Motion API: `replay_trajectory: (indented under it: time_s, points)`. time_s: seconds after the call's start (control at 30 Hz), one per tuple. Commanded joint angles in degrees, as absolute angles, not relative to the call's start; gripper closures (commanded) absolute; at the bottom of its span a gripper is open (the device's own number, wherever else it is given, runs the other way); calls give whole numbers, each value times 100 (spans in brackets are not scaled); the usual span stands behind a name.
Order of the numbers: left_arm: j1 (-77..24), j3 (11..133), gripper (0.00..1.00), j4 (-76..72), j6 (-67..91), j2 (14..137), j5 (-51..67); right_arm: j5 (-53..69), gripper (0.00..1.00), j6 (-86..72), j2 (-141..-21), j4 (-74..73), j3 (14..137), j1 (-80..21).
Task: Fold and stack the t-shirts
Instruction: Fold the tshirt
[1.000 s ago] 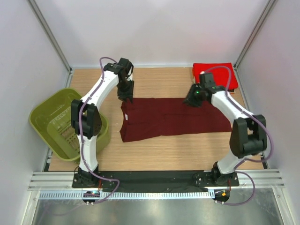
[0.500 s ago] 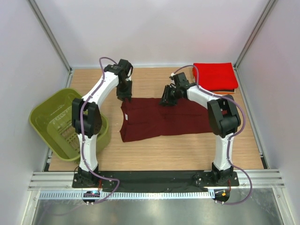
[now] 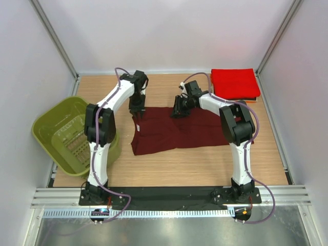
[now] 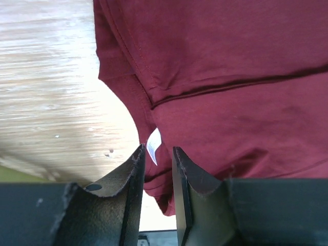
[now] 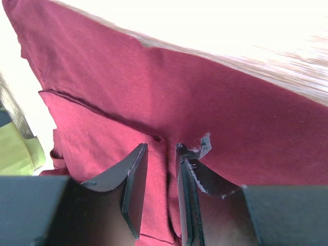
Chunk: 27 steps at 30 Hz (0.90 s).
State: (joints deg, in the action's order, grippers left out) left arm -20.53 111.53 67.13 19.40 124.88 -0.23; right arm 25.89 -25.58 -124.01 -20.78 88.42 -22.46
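Maroon t-shirt [image 3: 179, 130] lies flat mid-frame on the worktop [image 3: 169, 164]. Left hand [image 3: 137, 114] and right hand [image 3: 177, 113] each pinch its upper edge. Limp, light cloth, so I'd grip seams.

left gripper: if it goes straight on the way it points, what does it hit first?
The maroon t-shirt: its edge with the white label sits right between the fingertips of the left gripper. The table likely lies just under the cloth, though depth is unclear.

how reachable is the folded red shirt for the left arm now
Probably not: the left gripper is on the maroon shirt's far edge, and the right arm lies between it and the red shirt.
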Motion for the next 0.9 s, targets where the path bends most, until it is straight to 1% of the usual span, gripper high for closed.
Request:
replay_trajectory:
  time_s: [0.0,0.2,0.57,0.73,0.8,0.87]
  points:
    - [-2127,11469,72,7057,1986,12630,-263,2742,64,-2382,-12392,-2004,9088,-2294]
    - [-2189,11567,73,7146,2057,12928,-404,2742,64,-2399,-12419,-1969,9088,-2312]
    - [-2127,11646,73,6900,1872,13236,-176,2707,65,-2364,-12428,-1934,9009,-2347]
    - [-2101,11628,73,6741,1872,13333,-35,2637,62,-2303,-12393,-1934,8982,-2355]
    - [-2101,11628,73,6724,1863,13342,-35,2611,63,-2268,-12393,-1960,8982,-2355]
    - [-2100,11566,77,6662,1872,13324,-35,2584,63,-2259,-12392,-1969,8982,-2355]
